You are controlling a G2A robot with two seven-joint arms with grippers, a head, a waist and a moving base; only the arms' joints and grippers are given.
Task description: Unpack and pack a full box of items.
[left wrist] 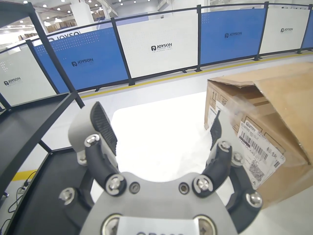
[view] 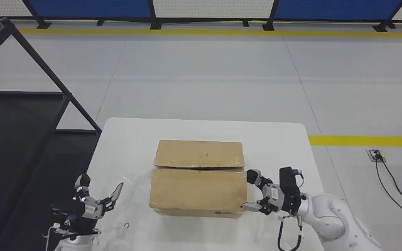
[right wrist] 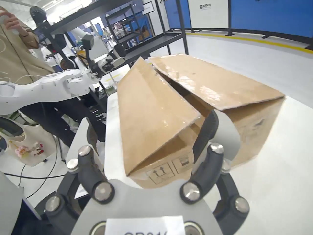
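A brown cardboard box lies in the middle of the white table. Its two top flaps are folded down and slightly ajar along the seam, so what is inside stays hidden. My right gripper is open at the box's right end, up by the top flaps. In the right wrist view the box has its near lower corner between the spread fingers. My left gripper is open near the table's front left corner, apart from the box. The left wrist view has the labelled end of the box just beyond one fingertip.
A black metal shelf rack stands close to the table's left side. A small dark hook-shaped item lies on the table near the front left. A blue and white fence runs along the back.
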